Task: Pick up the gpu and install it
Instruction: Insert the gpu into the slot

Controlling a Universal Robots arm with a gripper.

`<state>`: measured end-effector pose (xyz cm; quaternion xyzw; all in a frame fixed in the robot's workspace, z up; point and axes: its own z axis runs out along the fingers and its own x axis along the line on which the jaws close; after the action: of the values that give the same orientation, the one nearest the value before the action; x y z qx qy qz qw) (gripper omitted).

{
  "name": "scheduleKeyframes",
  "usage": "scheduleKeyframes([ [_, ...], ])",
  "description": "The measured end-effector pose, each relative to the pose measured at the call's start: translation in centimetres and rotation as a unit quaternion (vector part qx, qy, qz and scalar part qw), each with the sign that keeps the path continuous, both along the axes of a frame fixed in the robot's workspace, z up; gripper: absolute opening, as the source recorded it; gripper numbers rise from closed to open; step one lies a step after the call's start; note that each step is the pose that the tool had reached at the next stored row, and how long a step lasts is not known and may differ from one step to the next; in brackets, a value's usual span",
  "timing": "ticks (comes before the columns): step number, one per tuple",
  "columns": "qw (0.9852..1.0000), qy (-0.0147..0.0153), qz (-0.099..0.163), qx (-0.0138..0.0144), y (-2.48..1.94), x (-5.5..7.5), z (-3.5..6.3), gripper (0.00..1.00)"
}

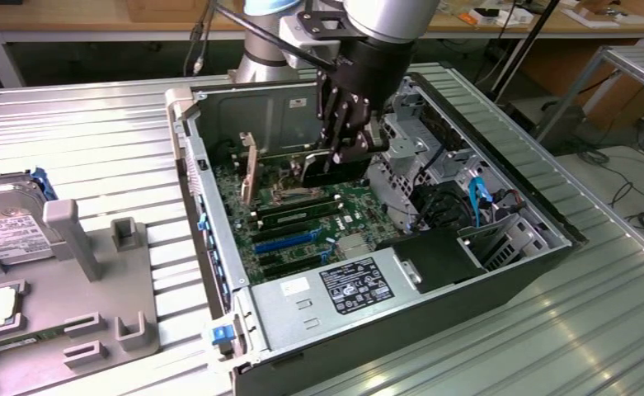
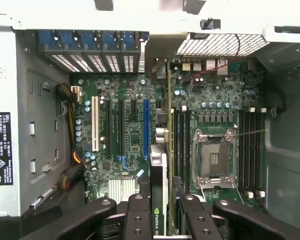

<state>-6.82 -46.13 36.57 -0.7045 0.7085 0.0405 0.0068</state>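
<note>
The gpu [image 1: 324, 173] is held on edge between the fingers of the end effector [image 1: 341, 150], which is closed narrowly on the card's upper edge. Both are found inside the open computer case [image 1: 299, 330], just above the motherboard [image 1: 299, 216]; whether the card is seated in a slot cannot be told. In the wrist view the card is seen edge-on beside the blue slot [image 2: 146, 127]. The case is set on the table [image 1: 91, 124], and a hard drive [image 1: 8, 227] is seen at the exterior view's left

I am wearing a silver-grey tubular arm [image 1: 387, 18], pale blue joint cap [image 1: 269, 7], black cables [image 1: 258, 26] and black screw-studded fingers [image 2: 138, 216].
</note>
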Motion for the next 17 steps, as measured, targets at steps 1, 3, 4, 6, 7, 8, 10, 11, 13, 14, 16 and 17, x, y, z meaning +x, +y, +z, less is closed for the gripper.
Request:
scheduleKeyframes([
  [1, 1.0000, 0.0000, 0.000, 0.0000, 0.00, 0.0, -0.20, 0.27],
  [3, 1.0000, 0.0000, 0.000, 0.0000, 0.00, 0.0, -0.75, 0.27],
  [4, 1.0000, 0.0000, 0.000, 0.0000, 0.00, 0.0, -0.92, 0.27],
  [6, 1.0000, 0.0000, 0.000, 0.0000, 0.00, 0.0, -1.20, 0.27],
  [7, 1.0000, 0.0000, 0.000, 0.0000, 0.00, 0.0, -1.24, 0.27],
  [8, 1.0000, 0.0000, 0.000, -0.0001, 0.00, 0.0, -1.24, 0.27],
  [10, 1.0000, 0.0000, 0.000, -0.0001, 0.00, 0.0, -1.24, 0.27],
  [11, 1.0000, 0.0000, 0.000, 0.0000, 0.00, 0.0, -1.26, 0.27],
  [13, 1.0000, 0.0000, 0.000, -0.0001, 0.00, 0.0, -1.31, 0.27],
  [14, 1.0000, 0.0000, 0.000, 0.0000, 0.00, 0.0, -1.33, 0.27],
  [16, 1.0000, 0.0000, 0.000, 0.0000, 0.00, 0.0, -1.34, 0.27],
  [17, 1.0000, 0.0000, 0.000, 0.0000, 0.00, 0.0, -1.34, 0.27],
])
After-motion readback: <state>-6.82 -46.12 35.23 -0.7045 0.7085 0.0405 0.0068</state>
